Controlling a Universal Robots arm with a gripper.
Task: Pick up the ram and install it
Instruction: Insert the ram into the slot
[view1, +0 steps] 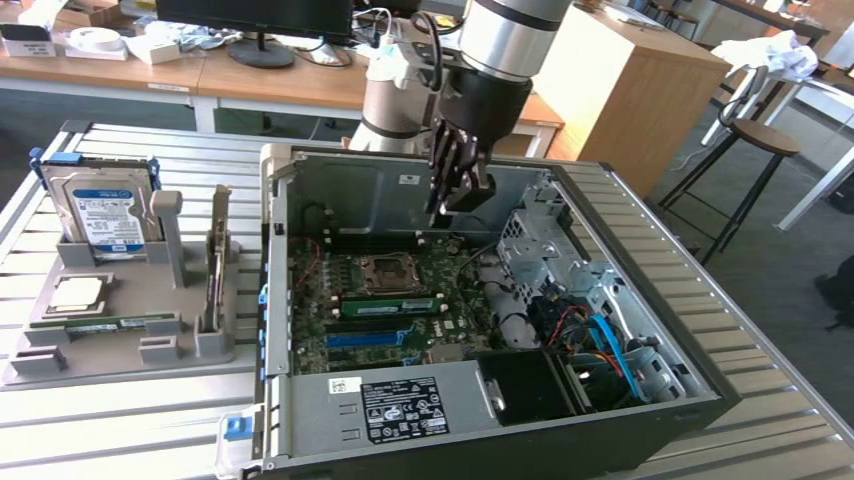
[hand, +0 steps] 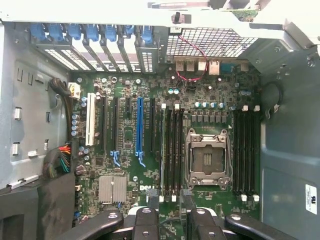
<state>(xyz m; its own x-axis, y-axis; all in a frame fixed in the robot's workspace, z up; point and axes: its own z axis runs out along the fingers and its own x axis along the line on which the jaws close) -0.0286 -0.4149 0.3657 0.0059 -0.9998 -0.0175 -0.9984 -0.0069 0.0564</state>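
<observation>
Two fingers of the end effector hang slightly spread, empty, over the open computer case at frame centre. One ram stands on edge in the grey holder at left, so the pick-up looks undone; it calls for a square pinch on thin edges.

The end effector is cut off by the wrist view's edge.
</observation>
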